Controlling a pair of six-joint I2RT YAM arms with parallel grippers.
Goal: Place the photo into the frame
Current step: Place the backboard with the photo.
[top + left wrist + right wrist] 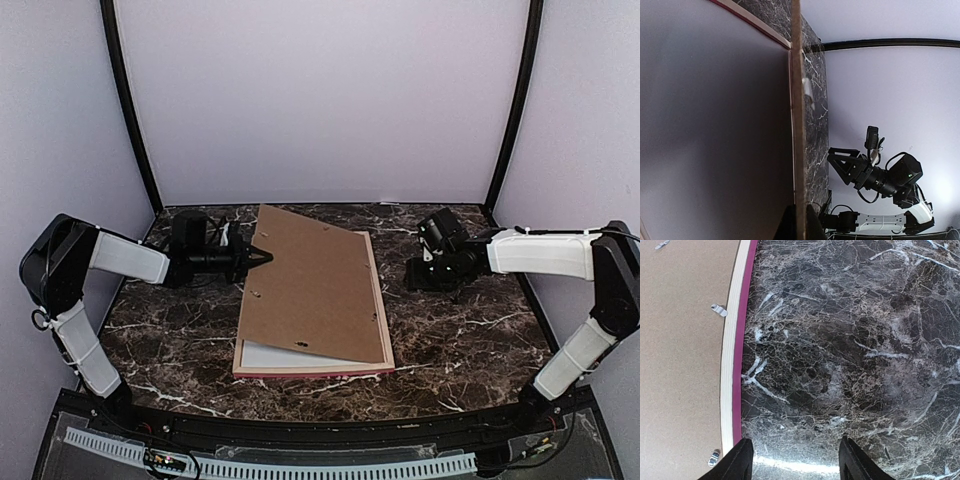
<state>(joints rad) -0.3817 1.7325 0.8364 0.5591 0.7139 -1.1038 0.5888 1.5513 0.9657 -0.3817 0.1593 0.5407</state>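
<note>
Top external view: the frame [386,335] lies face down on the marble table [470,340], its pink front showing only as a thin line along the near edge. The brown backing board [315,285] rests askew on it, and the left gripper [262,258] is pressed together on the board's left edge, apparently to raise that side and expose the recess. A pale sheet [268,356] shows in the gap at the near left corner. The photo cannot be identified here, and whether this sheet is its back cannot be told. The right gripper [412,272] hangs beside the frame's right rim, apart from it.

Left wrist view: the backing board [797,125] is seen edge-on, running straight into the left gripper [799,225], whose jaws pinch its thickness. A smooth pale surface [715,130] fills the space to one side, bounded by the frame's rim [757,24]. No printed scene is visible. The right gripper [842,165] appears beyond, over the table.

Right wrist view: the right gripper [795,460] is spread with only marble between its jaws, holding nothing. The frame [735,365] runs past its left finger [735,462], pale wood above a pink lip, with the board [680,365] inside it and metal turn clips [719,310] along the rim. This position suggests it is ready to steady or receive the board. The photo's insertion appears not yet done.
</note>
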